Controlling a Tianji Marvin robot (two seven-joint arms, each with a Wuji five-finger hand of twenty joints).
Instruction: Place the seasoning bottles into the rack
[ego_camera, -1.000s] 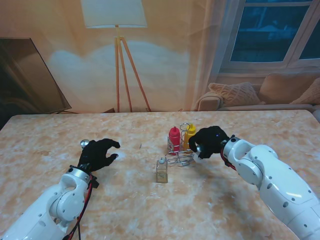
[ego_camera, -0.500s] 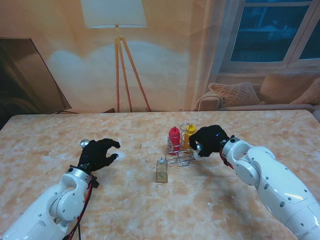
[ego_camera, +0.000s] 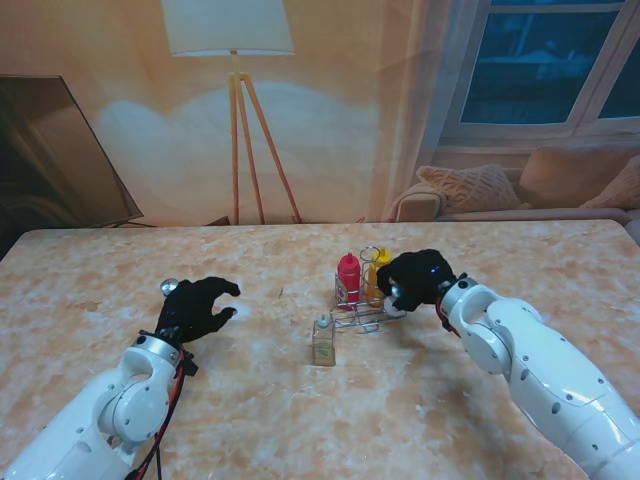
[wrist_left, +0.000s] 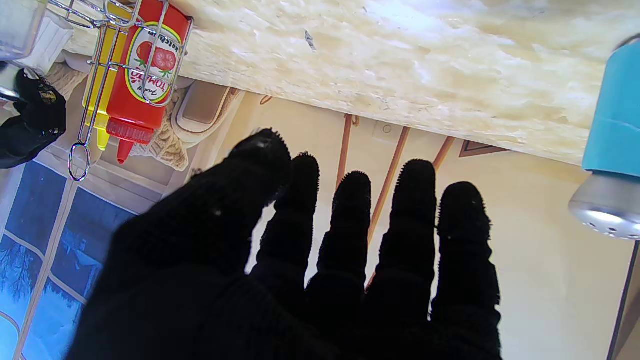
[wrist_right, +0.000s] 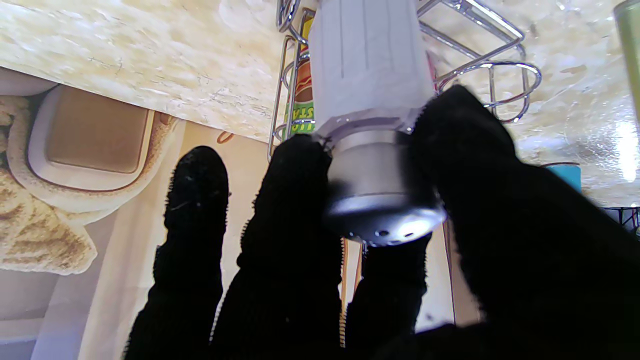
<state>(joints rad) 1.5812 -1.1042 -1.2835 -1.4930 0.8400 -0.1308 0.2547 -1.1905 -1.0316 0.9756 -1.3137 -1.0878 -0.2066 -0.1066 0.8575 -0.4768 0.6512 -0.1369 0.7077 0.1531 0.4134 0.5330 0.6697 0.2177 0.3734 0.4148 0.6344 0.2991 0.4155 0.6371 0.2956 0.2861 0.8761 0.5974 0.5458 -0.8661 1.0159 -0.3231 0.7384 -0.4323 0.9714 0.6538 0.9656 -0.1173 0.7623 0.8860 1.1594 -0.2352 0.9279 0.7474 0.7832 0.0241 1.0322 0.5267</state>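
The wire rack (ego_camera: 360, 312) stands mid-table and holds a red ketchup bottle (ego_camera: 348, 272) and a yellow mustard bottle (ego_camera: 380, 264). My right hand (ego_camera: 418, 279) is shut on a white shaker (wrist_right: 370, 75) by its silver cap (wrist_right: 380, 200), at the rack's right side over an empty wire ring (wrist_right: 492, 75). A small glass bottle (ego_camera: 323, 342) stands on the table just nearer to me than the rack. My left hand (ego_camera: 200, 306) rests open at the left, beside a blue shaker (ego_camera: 170, 287) with a silver cap. The left wrist view shows that blue shaker (wrist_left: 612, 125) and the rack's ketchup bottle (wrist_left: 142, 75).
The marble-patterned table top (ego_camera: 300, 420) spreads around the rack. Beyond its far edge are a floor lamp (ego_camera: 235, 120), a dark screen (ego_camera: 60, 150) at the left and a sofa (ego_camera: 520, 190) under the window.
My right hand has edged a little to the left with the white shaker, closer against the rack. The left hand and the bottles on the table have stayed put.
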